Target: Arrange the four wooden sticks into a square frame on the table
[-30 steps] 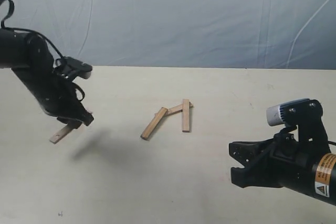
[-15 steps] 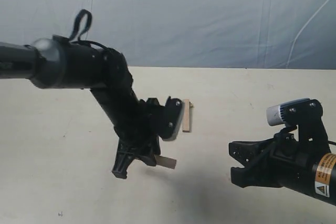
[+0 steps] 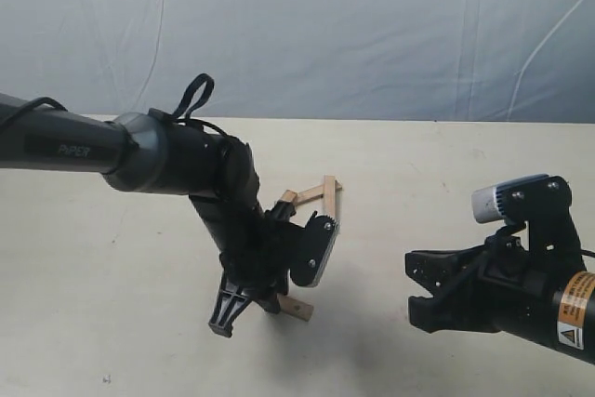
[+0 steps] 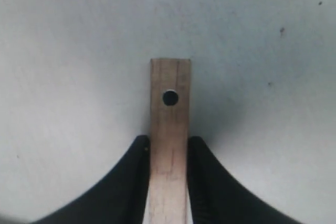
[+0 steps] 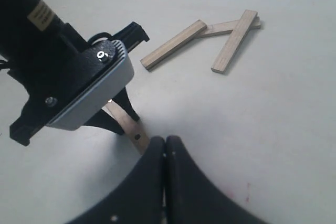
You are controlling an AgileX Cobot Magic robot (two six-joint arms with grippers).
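Note:
My left gripper (image 3: 253, 302) (image 4: 168, 142) is shut on one wooden stick (image 3: 296, 309) (image 4: 169, 114), low over the table (image 3: 465, 165) near its middle. The stick's free end has a small hole and points toward the right gripper. Behind it lie three more sticks in a loose cluster: one upright stick (image 3: 328, 204) (image 5: 234, 40), one thin slanted stick (image 3: 311, 193) (image 5: 223, 26), and one stick (image 3: 288, 197) (image 5: 173, 44) partly hidden by the left arm. My right gripper (image 3: 420, 290) (image 5: 166, 142) hovers at the front right, shut and empty.
A wrinkled blue-grey backdrop (image 3: 372, 34) closes off the far edge of the table. The left arm (image 3: 167, 160) reaches in from the left edge over the table's left half. Bare table surface (image 5: 273, 129) lies between the right gripper and the stick cluster.
The left arm has swung from the far left to the middle of the table, carrying its stick, and now holds it just in front of the three sticks. The right arm has not moved.

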